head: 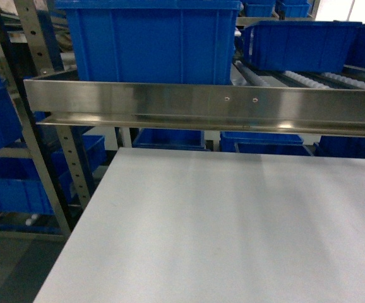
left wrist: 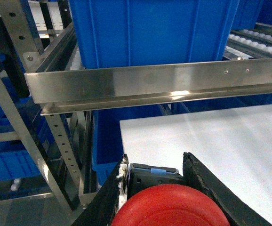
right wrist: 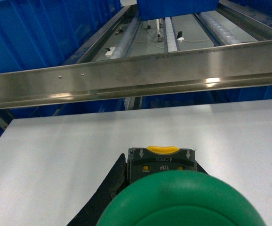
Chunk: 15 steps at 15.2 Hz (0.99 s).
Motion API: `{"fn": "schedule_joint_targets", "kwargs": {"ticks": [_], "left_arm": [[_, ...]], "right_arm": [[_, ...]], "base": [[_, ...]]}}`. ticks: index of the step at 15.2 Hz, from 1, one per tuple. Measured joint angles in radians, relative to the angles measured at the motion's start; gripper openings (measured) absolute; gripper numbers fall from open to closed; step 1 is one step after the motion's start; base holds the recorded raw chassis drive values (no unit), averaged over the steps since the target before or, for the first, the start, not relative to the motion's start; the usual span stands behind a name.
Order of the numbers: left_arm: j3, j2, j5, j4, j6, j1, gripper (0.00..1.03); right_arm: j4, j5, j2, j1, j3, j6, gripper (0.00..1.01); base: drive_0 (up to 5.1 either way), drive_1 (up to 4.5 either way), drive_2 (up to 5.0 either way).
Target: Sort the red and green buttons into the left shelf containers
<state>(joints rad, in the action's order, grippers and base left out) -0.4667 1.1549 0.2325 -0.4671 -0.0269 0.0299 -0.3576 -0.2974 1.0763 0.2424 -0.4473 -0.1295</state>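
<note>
White table; grippers hold red button, green button

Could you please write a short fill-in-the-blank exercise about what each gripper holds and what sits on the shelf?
1. The left gripper is closed on the button with the ____ cap.
2. The right gripper holds the button with the ____ cap.
3. The big bin on the steel shelf rail is ____ in colour.

Missing words: red, green, blue.
</note>
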Motion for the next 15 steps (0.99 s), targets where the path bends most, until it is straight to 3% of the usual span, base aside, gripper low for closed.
{"fn": "schedule_joint_targets", "kwargs": {"ticks": [15], "left_arm": [[0.0,0.002,0.0,0.0,0.0,0.0,0.3]], "right_arm": [[0.0,-0.001,-0.004,0.0,0.0,0.0,0.27]], "base": [[-4.9,2.24,2.8]]}}
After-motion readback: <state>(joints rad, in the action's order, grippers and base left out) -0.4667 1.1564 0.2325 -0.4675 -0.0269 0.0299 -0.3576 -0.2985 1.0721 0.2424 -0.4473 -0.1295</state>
